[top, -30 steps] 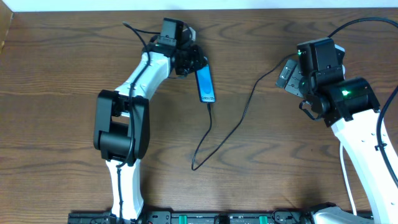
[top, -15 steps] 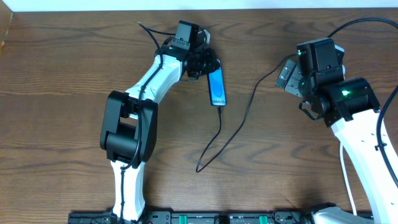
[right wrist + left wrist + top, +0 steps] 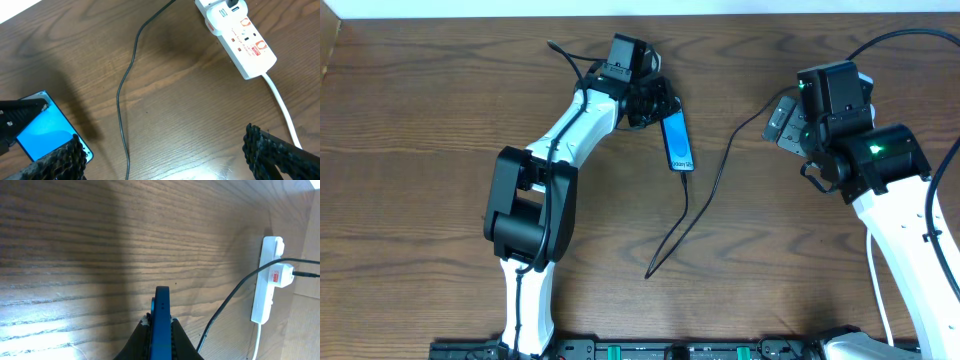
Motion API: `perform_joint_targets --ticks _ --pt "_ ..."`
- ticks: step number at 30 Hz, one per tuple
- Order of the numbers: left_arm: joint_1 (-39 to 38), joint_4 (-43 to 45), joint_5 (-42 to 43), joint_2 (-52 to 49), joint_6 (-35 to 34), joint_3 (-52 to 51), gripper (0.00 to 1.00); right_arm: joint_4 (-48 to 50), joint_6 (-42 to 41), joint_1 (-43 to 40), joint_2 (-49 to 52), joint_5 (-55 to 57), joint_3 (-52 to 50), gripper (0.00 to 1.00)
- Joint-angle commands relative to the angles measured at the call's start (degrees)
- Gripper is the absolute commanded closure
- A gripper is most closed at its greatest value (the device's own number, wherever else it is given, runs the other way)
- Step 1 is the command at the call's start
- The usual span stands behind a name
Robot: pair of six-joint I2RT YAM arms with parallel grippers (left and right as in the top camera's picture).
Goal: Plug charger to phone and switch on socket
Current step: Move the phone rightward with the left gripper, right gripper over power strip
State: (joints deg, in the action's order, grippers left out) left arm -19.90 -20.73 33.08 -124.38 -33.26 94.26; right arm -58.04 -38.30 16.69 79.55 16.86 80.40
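Near 12 o'clock on the surface, gripping phone with clenched left end effector, charger apparently seated in its 6 o'clock end. Holding right end effector released near socket at 2 o'clock; seemingly left to do: switching it on.

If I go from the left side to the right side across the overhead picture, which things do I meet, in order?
left arm → phone → socket → right arm. The charger is left out: its cable stretches across several of them.
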Motion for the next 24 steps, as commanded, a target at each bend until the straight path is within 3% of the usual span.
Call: perform_joint_targets --ticks 1,24 --pt "0.0 0.1 1.4 -0.3 -1.2 0.5 0.93 -0.1 0.7 -0.1 0.2 0.2 0.1 0.01" --pt "0.0 0.3 3.2 -6.4 -1.1 0.4 0.93 -0.1 1.3 -0.1 0.2 -0.1 0.1 0.01"
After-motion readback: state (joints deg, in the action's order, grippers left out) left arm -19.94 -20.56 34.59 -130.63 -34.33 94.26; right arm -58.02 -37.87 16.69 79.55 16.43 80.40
